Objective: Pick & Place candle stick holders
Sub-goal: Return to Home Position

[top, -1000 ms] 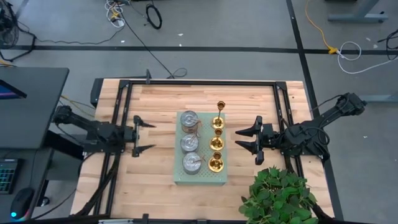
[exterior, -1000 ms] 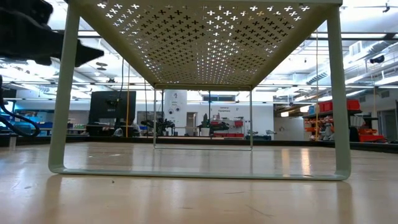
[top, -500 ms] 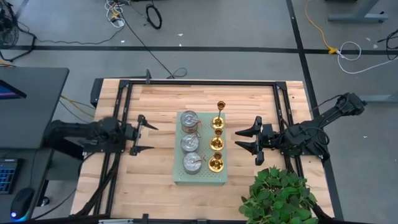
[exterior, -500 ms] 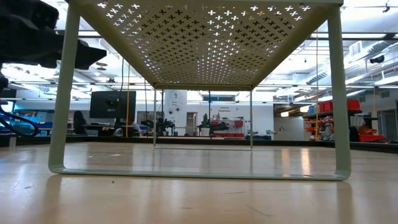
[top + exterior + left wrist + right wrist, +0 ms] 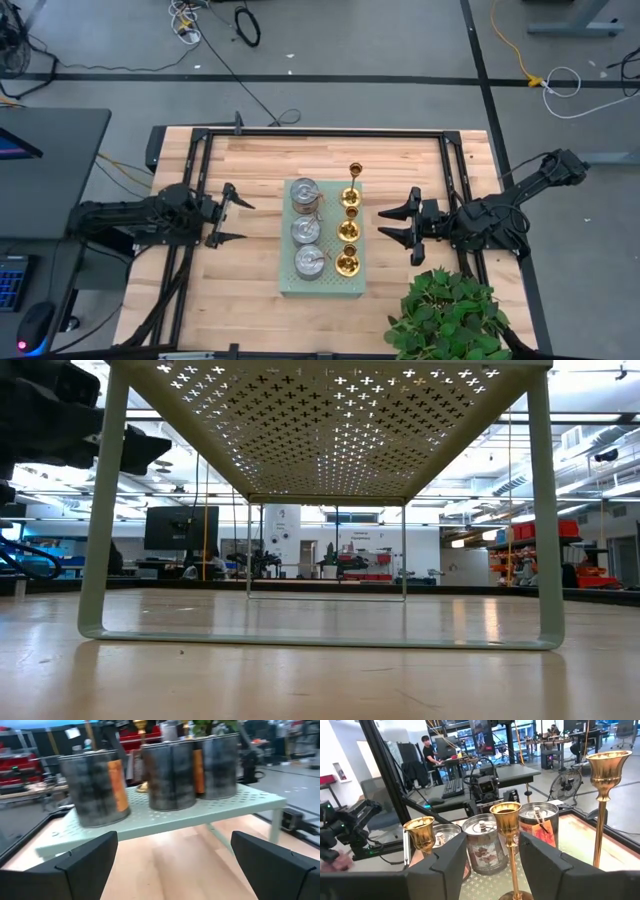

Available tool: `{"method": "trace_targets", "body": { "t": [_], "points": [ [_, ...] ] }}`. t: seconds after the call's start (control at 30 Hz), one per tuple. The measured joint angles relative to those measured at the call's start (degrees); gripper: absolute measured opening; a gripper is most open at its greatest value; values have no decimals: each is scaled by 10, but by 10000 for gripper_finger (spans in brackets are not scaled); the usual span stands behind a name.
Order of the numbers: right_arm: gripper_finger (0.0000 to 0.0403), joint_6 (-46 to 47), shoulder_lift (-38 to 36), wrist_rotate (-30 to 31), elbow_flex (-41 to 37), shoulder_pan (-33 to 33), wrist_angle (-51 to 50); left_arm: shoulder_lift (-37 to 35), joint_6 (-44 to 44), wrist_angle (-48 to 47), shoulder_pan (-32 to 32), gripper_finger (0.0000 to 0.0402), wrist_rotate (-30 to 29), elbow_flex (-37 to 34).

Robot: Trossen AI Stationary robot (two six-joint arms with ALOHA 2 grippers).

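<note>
Overhead look at a wooden worktop (image 5: 250, 290) with a pale green perforated shelf (image 5: 325, 288) at its middle. On the shelf, three candle stick holders and three tins in two rows: three squat silver tins (image 5: 305, 230) on the side toward the left arm, three gold holders (image 5: 347, 231) on the side toward the right arm, with the tall gold holder (image 5: 350, 195) at the end of its row away from the plant (image 5: 445, 315). None to be seen on the bare wood.

Left tool (image 5: 243, 222) released and empty, well apart from the shelf, pointing at the silver row. Right tool (image 5: 381, 224) likewise released and empty, near the gold row without touching it.

Judged as the closing step: placing done, only the return to rest left. Next move probably calling for little more than drawing each arm straight back and clear, keeping the spread fingers off the slender gold stems, likely to tip at a brush.
</note>
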Motion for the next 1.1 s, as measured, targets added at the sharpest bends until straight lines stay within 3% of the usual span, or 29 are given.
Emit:
{"method": "trace_targets", "body": {
  "t": [0.2,0.3,0.5,0.63,0.73,0.83,1.1],
  "points": [
    [185,86,0,-34,0,0,53,0,-1,1,0,399,-22,0],
    [185,91,0,-46,0,0,55,0,0,2,0,399,-23,-1],
    [185,138,0,-136,0,0,61,0,0,4,0,399,-24,-1],
    [185,135,0,-139,0,0,70,0,0,5,0,399,-24,-1],
    [185,96,0,-86,0,-3,74,0,0,5,0,399,-24,-1],
    [185,1,-2,-45,0,-9,44,0,0,6,0,399,-24,-1],
    [185,-104,-13,-52,-25,-32,-20,0,0,7,0,399,-24,-1]
  ]
}}
